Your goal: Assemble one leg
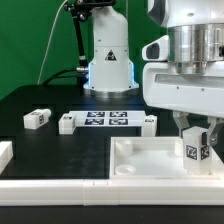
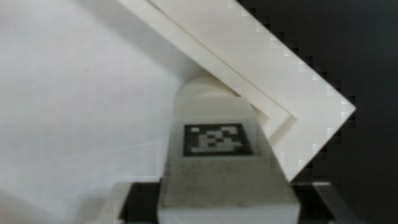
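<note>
One leg (image 1: 195,151) is clamped in the claw (image 1: 196,150), held at the big white panel (image 1: 150,165) near the table's front edge; I judge it is already down at the corner socket, and the fingers open next.

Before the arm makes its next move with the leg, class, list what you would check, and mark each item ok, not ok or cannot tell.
1. The leg sits between the fingers of the gripper: ok.
2. Tag on the leg faces the wrist camera, readable: ok.
3. Leg is over the white panel, near its corner: ok.
4. Leg lined up with a corner socket: cannot tell.
5. Leg touching the panel: cannot tell.
6. Spare legs lie apart, beside the marker board: ok.
</note>
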